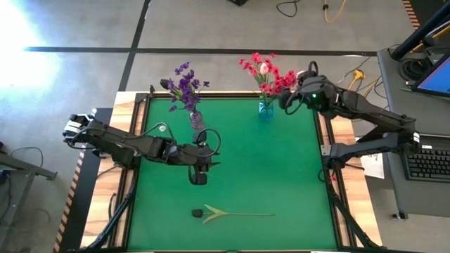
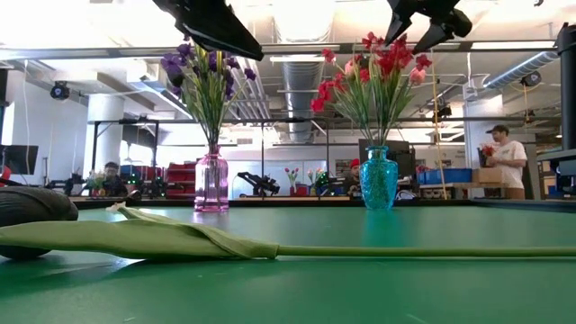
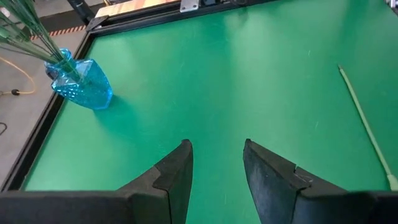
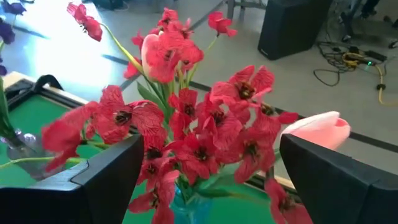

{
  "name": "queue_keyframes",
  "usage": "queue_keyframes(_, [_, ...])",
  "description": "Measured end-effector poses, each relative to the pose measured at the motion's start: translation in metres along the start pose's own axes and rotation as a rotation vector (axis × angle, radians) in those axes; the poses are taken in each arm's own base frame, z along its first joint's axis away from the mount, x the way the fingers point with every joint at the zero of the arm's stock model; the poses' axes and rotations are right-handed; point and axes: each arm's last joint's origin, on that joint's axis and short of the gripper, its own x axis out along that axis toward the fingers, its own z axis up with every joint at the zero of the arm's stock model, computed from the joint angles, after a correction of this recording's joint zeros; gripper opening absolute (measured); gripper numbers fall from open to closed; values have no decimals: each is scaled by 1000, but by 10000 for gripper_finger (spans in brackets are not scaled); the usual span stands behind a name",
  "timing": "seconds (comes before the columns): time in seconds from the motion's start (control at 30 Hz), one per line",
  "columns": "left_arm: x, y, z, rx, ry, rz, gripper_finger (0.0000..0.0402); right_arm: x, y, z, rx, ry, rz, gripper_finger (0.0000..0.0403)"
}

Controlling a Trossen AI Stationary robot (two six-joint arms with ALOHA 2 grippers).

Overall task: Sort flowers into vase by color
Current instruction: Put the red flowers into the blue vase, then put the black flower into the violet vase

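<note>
Over the green counter [image 1: 281, 176]: left end effector [image 1: 199, 176], pointing more sideways than down, fingers apart, holding nothing. Just past it, toward the near edge of the counter: one dark tulip [image 1: 225, 213], lying flat and not yet sorted. Dark head closest to the end effector, long thin stem [image 3: 367, 130] running away to the side, green leaves [image 2: 162, 238] near the head.

Behind the left end effector, close by: pink vase [image 1: 197, 120] full of purple flowers [image 1: 184, 84].

Far across the counter: right end effector [image 4: 214, 180], high up, fingers spread wide on both sides of the red flowers [image 4: 199, 137]. Not squeezing anything, as far as can be seen. Right below it: blue vase [image 1: 266, 110]. Just beside one finger: pink tulip [image 4: 314, 130], in with the reds.

About the dark tulip: probably very light, being a pretend flower. Soft head, easy to squash, so better left alone. Thin stem, likely bendy and a bit slippery, and lying flat on the counter, so hard to get fingers under. Best spot to pinch: likely the stem near the leaves, close to the head, so the heavy end does not droop. Need to come straight down with one finger on each side of the stem. Gentle squeeze, slow lift.
</note>
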Motion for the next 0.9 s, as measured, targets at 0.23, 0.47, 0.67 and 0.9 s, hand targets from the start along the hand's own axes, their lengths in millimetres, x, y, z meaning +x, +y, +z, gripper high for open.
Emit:
queue_keyframes(0.23, [0,-1,-1,-121,7,-3,129,-21,-5,22,20,11,89,368])
queue_keyframes(0.47, [-3,-11,-6,-249,56,-26,129,-42,-8,40,69,42,271,368])
queue_keyframes(0.67, [-14,-36,-10,-298,92,-92,129,-57,3,41,73,139,555,368])
queue_keyframes(0.9, [-28,-65,-11,-339,67,-155,129,-75,20,21,37,324,696,368])
